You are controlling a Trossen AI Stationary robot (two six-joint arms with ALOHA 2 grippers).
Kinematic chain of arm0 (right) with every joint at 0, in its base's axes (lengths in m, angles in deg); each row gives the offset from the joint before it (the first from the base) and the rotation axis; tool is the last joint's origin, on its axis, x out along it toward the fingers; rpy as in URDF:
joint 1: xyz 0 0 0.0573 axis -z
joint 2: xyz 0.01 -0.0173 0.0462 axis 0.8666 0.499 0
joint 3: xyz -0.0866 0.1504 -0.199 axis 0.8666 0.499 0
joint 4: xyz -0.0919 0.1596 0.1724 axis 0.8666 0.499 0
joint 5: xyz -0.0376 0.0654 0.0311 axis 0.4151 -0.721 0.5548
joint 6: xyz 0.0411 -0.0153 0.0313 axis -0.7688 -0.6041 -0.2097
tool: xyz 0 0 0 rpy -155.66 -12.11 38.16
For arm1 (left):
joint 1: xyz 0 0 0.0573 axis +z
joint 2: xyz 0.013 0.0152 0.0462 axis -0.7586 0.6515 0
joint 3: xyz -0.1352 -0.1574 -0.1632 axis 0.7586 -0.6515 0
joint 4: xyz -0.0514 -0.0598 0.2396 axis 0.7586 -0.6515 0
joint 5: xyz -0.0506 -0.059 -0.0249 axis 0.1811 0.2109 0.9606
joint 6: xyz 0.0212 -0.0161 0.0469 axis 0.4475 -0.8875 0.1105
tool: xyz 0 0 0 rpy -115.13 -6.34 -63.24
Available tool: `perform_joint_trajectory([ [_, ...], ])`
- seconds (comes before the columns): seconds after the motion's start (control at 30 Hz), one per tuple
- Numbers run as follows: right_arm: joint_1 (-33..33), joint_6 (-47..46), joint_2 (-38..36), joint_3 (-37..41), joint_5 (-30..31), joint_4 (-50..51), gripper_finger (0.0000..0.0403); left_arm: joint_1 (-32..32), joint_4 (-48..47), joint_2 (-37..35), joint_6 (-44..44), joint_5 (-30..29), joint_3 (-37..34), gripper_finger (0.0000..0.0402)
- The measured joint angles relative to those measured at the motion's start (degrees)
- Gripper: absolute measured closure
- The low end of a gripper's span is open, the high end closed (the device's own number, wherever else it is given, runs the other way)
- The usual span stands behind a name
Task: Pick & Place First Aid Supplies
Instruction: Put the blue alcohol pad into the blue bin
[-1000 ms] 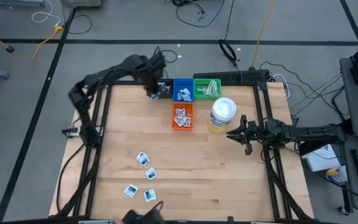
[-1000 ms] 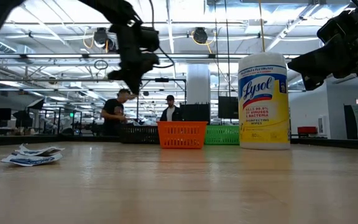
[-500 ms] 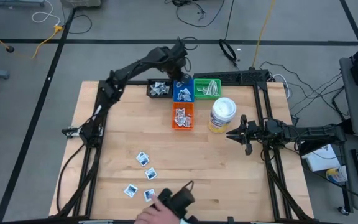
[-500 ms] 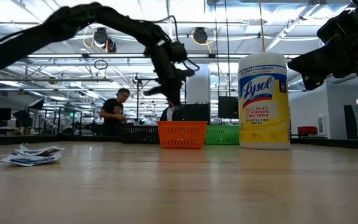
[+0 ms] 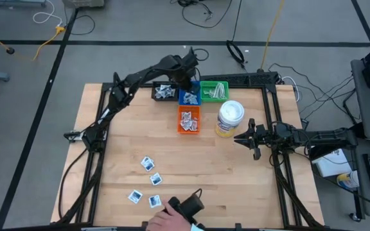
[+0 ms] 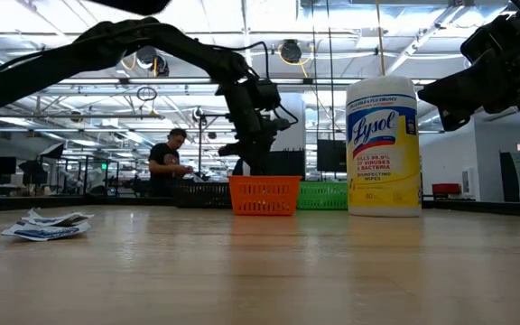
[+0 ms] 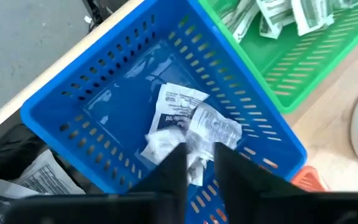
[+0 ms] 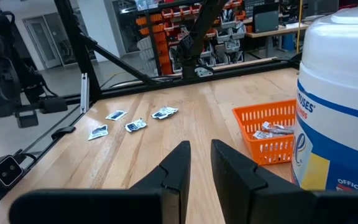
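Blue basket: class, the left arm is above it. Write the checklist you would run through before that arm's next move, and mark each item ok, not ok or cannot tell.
1. Left gripper above the blue basket: ok.
2. Its jaws parted: ok, slightly.
3. The packets in the basket clear of the jaws: cannot tell.
4. More to fetch: ok, four loose packets lie near the table's front edge.
5. Pick-up area free: not ok, a person's hand with a dark object is beside them.
6. Right gripper out of the way: ok, it hangs beside the wipes tub.
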Motion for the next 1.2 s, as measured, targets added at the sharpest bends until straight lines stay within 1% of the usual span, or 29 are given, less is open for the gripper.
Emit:
perform_joint_trajectory([
  [0.13, -0.01, 0.0, 0.0, 0.01, 0.0, 0.0, 0.0344, 0.45, -0.35, -1.19, -0.56, 0.13, 0.0, 0.0249],
  [0.23, 0.01, 0.0, 0.0, -0.01, 0.0, 0.0, 0.0344, 0.92, -0.74, -2.27, -1.28, 1.66, 0.0, 0.0201],
  [0.33, -0.01, 0.0, 0.02, 0.0, 0.0, 0.01, 0.0344, 1.45, -3.06, -3.62, -4.15, 1.99, 0.0, 0.0168],
  [0.43, -0.01, 0.0, 0.02, 0.01, 0.0, 0.0, 0.0344, 1.93, -6.32, -5.5, -4.74, 1.99, 0.0, 0.0149],
  [0.6, 0.0, 0.0, 0.0, 0.0, 0.0, 0.0, 0.0344, 2.5, -12.97, -7.16, -4.87, 1.26, 0.0, 0.0141],
  [0.8, 0.0, 0.0, 0.02, -0.01, 0.0, 0.0, 0.0344, 2.3, -21.79, -7.49, -3.51, -0.76, 0.0, 0.0152],
  [0.9, 0.0, 0.0, 0.02, 0.01, 0.0, 0.0, 0.0344, 1.43, -22.85, -7.49, -3.1, -3.39, 0.0, 0.0159],
  [1.0, -0.01, 0.0, 0.01, 0.01, -0.01, 0.0, 0.0344, 1.28, -23.46, -7.49, -2.86, -2.83, -0.51, 0.0163],
  [1.07, 0.0, 0.0, 0.0, 0.01, 0.0, 0.0, 0.0344, 1.16, -24.3, -7.71, -3.66, -3.06, -2.63, 0.0165],
  [1.1, -0.01, 0.0, 0.01, 0.01, 0.0, 0.0, 0.0344, 0.97, -23.9, -8.67, -4.09, -3.0, -5.39, 0.0165],
  [1.2, 0.0, 0.0, 0.0, 0.0, 0.0, 0.0, 0.0344, -0.32, -19.95, -14.86, -5.78, -2.56, -17.4, 0.0165],
])
